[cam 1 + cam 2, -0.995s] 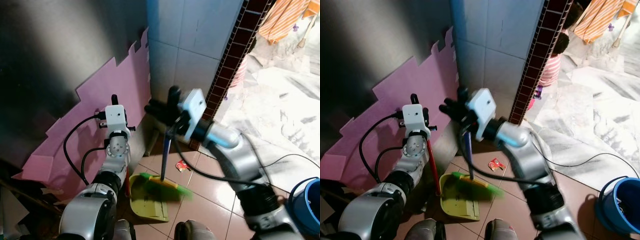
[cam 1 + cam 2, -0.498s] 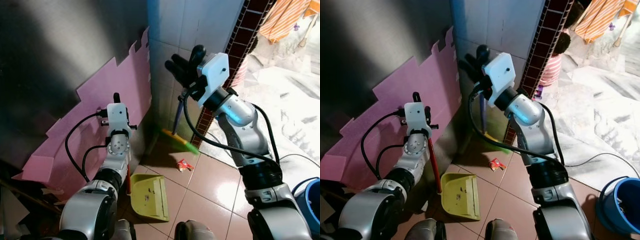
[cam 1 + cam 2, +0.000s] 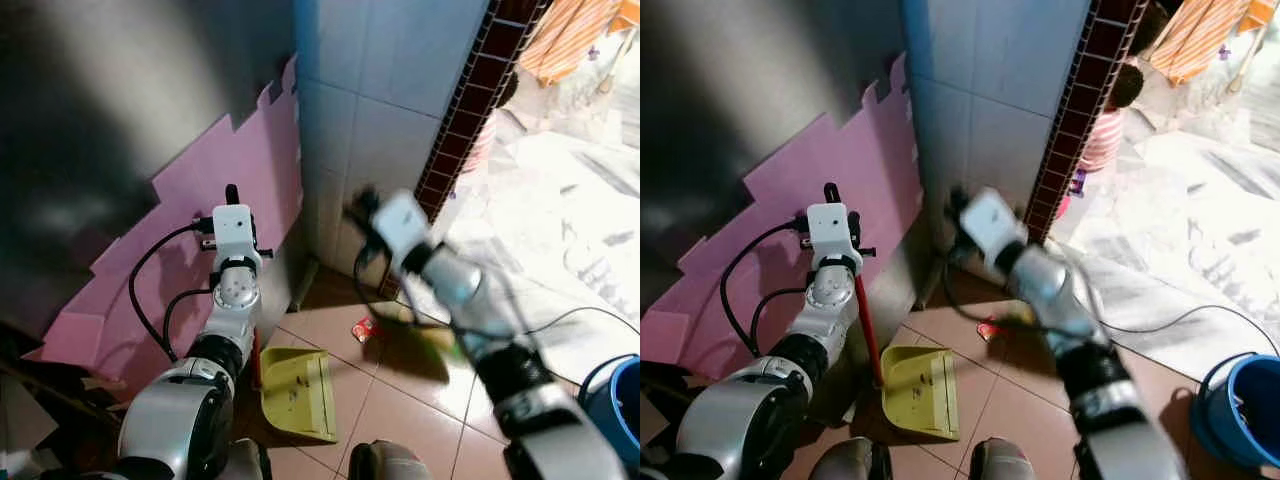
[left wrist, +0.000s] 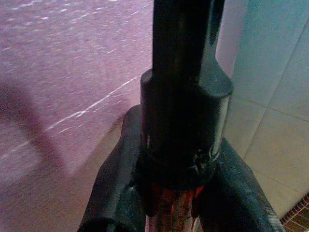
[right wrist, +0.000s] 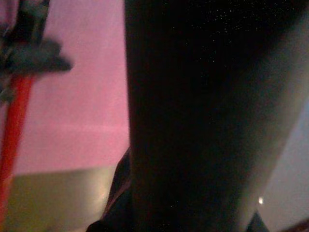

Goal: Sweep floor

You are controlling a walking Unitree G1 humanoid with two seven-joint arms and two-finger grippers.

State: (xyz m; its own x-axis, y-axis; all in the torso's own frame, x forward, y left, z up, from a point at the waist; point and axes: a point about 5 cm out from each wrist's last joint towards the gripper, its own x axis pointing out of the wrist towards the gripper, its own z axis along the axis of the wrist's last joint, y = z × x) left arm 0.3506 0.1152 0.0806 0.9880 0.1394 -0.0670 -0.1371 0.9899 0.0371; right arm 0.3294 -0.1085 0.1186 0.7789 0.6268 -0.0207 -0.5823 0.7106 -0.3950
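- The yellow-green dustpan (image 3: 297, 394) lies flat on the tan tiled floor (image 3: 400, 400) nearest the robot, with a few dark specks on its tray
- A red handle (image 3: 866, 335) rises from the dustpan's left edge up to the left gripper (image 3: 830, 200)
- In the left wrist view the two black fingers (image 4: 113, 193) are clamped on the handle's black cap (image 4: 186, 121), with red shaft showing just beneath it
- A blue bucket (image 3: 1240, 410) stands at the right edge of the floor, well apart from the dustpan
- A small red wrapper (image 3: 364, 328) lies on the tiles past the dustpan, close to the foot of the wall
- The right arm (image 3: 450, 290) stretches over the floor beside the wrapper and is heavily blurred; a greenish smear (image 3: 440, 338) below it is the broom head
- The right gripper (image 3: 362, 205) sits near the base of the wall; its fingers are blurred in the eye views but they are closed on the broom handle, the dark shape that blocks the right wrist view
- Pink foam sheet (image 3: 215, 190) leans against the dark wall on the left
- Pale blue wall tiles (image 3: 380, 80) and a dark red tiled strip (image 3: 460, 130) stand farthest back
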